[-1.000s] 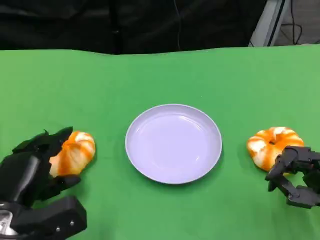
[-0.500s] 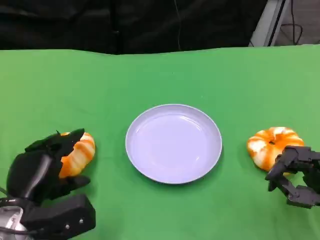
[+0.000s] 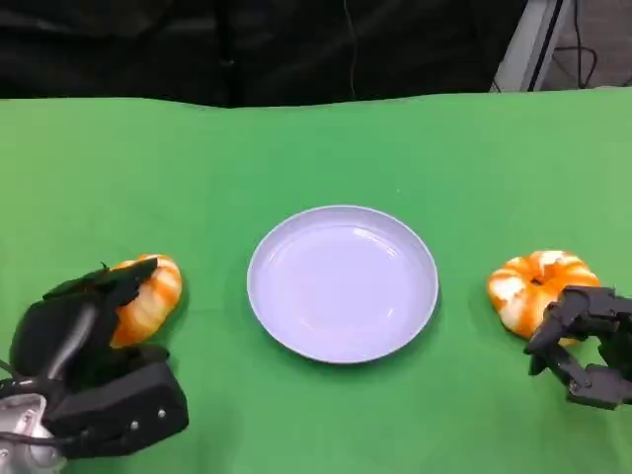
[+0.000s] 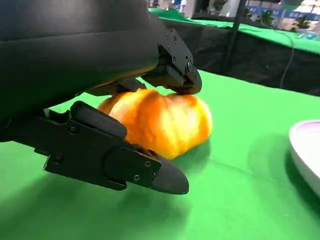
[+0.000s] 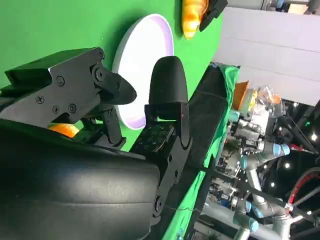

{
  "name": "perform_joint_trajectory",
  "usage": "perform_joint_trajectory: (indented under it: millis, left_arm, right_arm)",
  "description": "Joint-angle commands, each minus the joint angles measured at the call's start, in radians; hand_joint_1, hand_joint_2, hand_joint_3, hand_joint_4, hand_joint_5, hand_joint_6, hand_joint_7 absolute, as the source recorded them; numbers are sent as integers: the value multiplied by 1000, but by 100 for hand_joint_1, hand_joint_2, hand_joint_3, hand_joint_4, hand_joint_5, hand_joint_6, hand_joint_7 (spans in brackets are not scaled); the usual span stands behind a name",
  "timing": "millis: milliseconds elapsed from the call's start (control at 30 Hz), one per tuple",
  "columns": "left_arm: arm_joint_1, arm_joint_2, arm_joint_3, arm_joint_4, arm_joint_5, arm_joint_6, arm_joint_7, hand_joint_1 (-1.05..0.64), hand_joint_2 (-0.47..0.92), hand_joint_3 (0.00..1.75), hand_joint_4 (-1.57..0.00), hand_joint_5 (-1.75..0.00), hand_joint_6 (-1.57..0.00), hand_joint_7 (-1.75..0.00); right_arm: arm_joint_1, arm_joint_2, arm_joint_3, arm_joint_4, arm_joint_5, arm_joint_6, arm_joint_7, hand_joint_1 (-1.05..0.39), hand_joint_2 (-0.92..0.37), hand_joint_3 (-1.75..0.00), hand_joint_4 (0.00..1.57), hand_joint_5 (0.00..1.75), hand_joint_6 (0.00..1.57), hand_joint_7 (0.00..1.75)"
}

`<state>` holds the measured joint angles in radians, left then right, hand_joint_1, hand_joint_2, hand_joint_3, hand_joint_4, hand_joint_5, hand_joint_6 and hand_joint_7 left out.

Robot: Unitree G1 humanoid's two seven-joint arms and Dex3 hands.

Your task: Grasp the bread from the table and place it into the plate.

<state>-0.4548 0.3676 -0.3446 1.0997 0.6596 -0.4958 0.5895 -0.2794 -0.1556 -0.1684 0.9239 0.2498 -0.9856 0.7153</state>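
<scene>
Plate [image 3: 343, 283] centre; second bread [image 3: 538, 286] right (right hand [image 3: 585, 346] near).

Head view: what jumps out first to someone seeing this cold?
Two orange-and-white breads on the green cloth flank an empty pale plate at the centre. The left hand is open around the left bread, with fingers above and below it in the left wrist view. The right hand sits at the near edge of the right bread; whether it touches is unclear.
</scene>
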Motion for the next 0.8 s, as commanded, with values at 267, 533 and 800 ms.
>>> perform_joint_trajectory:
  millis: [267, 533, 800]
  left_arm:
    - [-23, 18, -16, 61, -9, -8, 0, -59, 91, 1, -41, 0, -42, 0]
    - [-30, 21, -15, 72, -19, -25, -20, -20, 89, 1, -40, 0, -42, 0]
    - [-31, 22, -15, 66, -25, -24, -41, -12, 91, 1, -41, 0, -43, 0]
  right_arm:
    - [12, -7, -1, -12, 6, -4, -9, 13, -71, -84, 87, 145, 91, 105]
    - [11, -5, -1, -11, 12, -1, -5, 13, -71, -84, 86, 144, 91, 104]
    - [11, -6, -1, -10, 13, -5, -2, 14, -70, -85, 87, 145, 92, 103]
